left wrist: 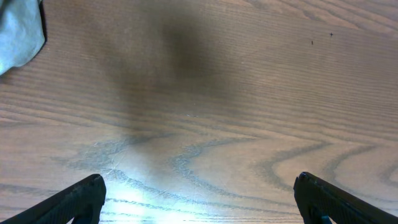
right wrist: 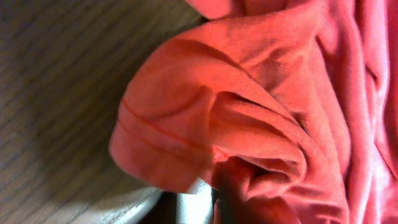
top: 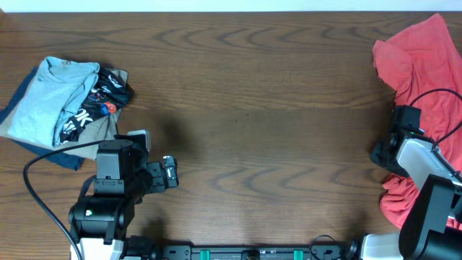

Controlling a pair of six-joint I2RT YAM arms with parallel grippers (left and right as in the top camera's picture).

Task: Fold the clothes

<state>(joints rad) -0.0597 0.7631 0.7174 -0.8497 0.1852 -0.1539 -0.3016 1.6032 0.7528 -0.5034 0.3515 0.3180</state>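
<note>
The coral-red T-shirt lies crumpled at the table's right edge, its lettering hidden. My right gripper sits at the shirt's left edge, near its lower part. In the right wrist view the shirt fills the right part of the frame, with a hemmed fold bunched over my right gripper's jaws, which look shut on the cloth. My left gripper is open and empty above bare wood at the front left; both of its fingertips show in the left wrist view.
A light blue-grey folded shirt lies at the far left with a black garment with white print tucked against it. A corner of the blue-grey shirt shows in the left wrist view. The wooden table spans the middle.
</note>
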